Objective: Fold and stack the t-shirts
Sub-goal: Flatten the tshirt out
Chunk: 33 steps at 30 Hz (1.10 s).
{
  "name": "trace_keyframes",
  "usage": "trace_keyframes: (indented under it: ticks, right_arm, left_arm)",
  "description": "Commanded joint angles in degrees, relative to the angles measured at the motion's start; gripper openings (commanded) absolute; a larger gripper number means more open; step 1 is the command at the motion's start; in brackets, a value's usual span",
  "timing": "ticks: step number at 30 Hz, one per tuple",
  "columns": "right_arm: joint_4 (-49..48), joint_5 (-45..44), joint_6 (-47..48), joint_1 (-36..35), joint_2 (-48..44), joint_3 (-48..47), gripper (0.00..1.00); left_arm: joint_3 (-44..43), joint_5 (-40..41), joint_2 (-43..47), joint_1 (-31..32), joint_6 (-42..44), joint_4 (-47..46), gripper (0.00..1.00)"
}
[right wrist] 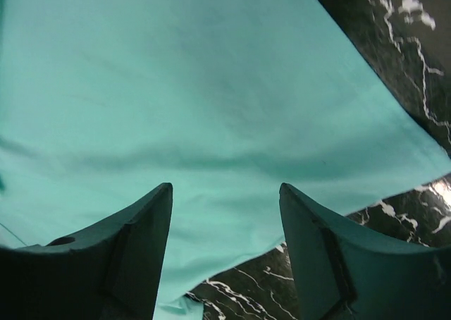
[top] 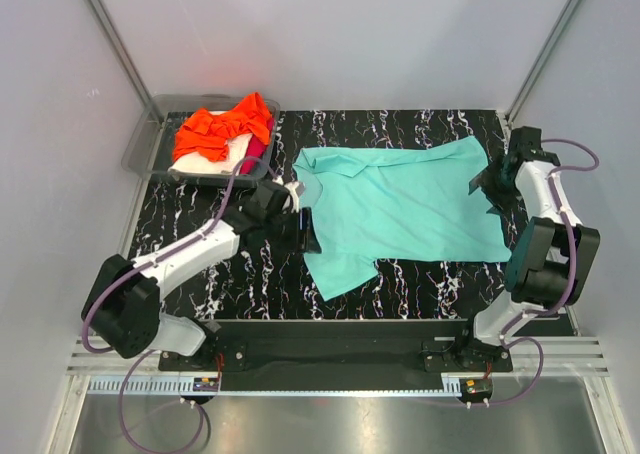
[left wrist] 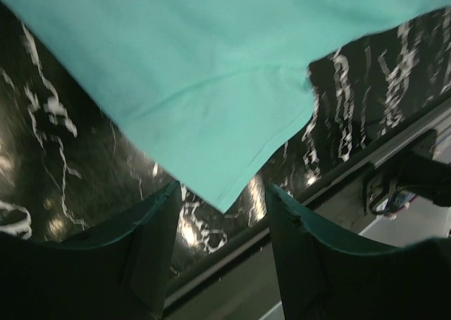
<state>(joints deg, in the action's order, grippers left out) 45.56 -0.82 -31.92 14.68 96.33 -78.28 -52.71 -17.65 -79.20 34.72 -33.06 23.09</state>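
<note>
Teal cloth lies below both sets of spread, empty jaws: we see our left gripper [left wrist: 222, 188] at the turquoise t-shirt's [top: 410, 209] left edge and our right gripper [right wrist: 225, 186] over its right edge. The shirt lies flat on the black table [top: 200, 274], apart from the orange t-shirt [top: 225, 124] in the tray [top: 140, 144].

T-shirt [top: 410, 199] spread on table [top: 420, 279], shirt pile [top: 225, 129] in tray [top: 140, 146] behind-left

No text, label, brand, number or sign can be read in any view. The turquoise t-shirt [top: 410, 204] is plain cloth without print, and the white streaks on the black bench [top: 420, 284] are a marble pattern, not writing.
</note>
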Motion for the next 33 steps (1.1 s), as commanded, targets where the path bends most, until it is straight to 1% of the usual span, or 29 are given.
trace_keyframes:
  ticks: [1,2,6,8,10,13,17,22,33]
  right_arm:
    - [1.2,0.7,0.5,0.2,-5.6,5.6,0.69]
    - [1.5,2.1,0.7,0.2,-6.4,6.6,0.7]
    - [1.9,2.4,1.0,0.2,-11.8,11.0,0.7]
    - [2.2,2.4,0.8,0.2,-14.0,12.8,0.71]
    - [2.3,2.9,0.5,0.2,-14.5,13.8,0.71]
    - [5.0,2.2,-0.2,0.2,-13.5,13.4,0.73]
    - [7.3,1.4,-0.1,0.2,-13.1,13.1,0.74]
    - [7.4,-0.4,0.5,0.2,-16.0,13.3,0.74]
    - [8.1,-1.7,2.1,0.2,-17.3,14.7,0.75]
  left_arm:
    - [4.7,2.1,3.8,1.8,-7.5,-0.4,0.55]
    - [5.7,2.6,4.0,2.3,-8.2,-0.5,0.55]
    - [9.3,4.1,4.8,5.7,-12.6,-1.7,0.51]
    - [10.6,5.0,4.8,7.8,-15.0,-2.8,0.5]
    - [11.0,4.8,3.3,9.2,-16.2,-3.8,0.5]
    - [10.9,4.3,1.1,11.8,-18.8,-4.6,0.5]
    - [11.8,4.5,0.1,14.5,-24.7,-6.0,0.5]
    - [13.2,6.6,-1.0,15.4,-29.2,-6.7,0.48]
    - [12.7,8.9,-9.9,15.6,-34.8,-7.6,0.46]
